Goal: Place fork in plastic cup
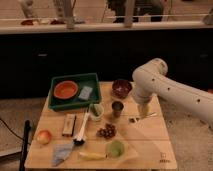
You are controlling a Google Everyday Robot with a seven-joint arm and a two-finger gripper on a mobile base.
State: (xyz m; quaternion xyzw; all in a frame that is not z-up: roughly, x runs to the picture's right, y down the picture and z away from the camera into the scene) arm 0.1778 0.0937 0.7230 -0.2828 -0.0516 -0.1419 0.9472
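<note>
My gripper (pixel 143 113) hangs from the white arm over the right middle of the wooden table (pixel 145 150), just right of a dark cup (pixel 117 108). A thin pale utensil, which looks like the fork (pixel 150 116), lies level below the gripper. I cannot tell whether it is gripped. A pale plastic cup (pixel 95 111) with something green in it stands left of the dark cup.
A dark red bowl (pixel 121 87) stands behind the cups. A green tray (pixel 74 80) holds an orange bowl (pixel 66 89) and a sponge. Grapes (pixel 106 131), a green fruit (pixel 116 148), a banana, a red apple (pixel 44 136), a brush and a cloth lie in front.
</note>
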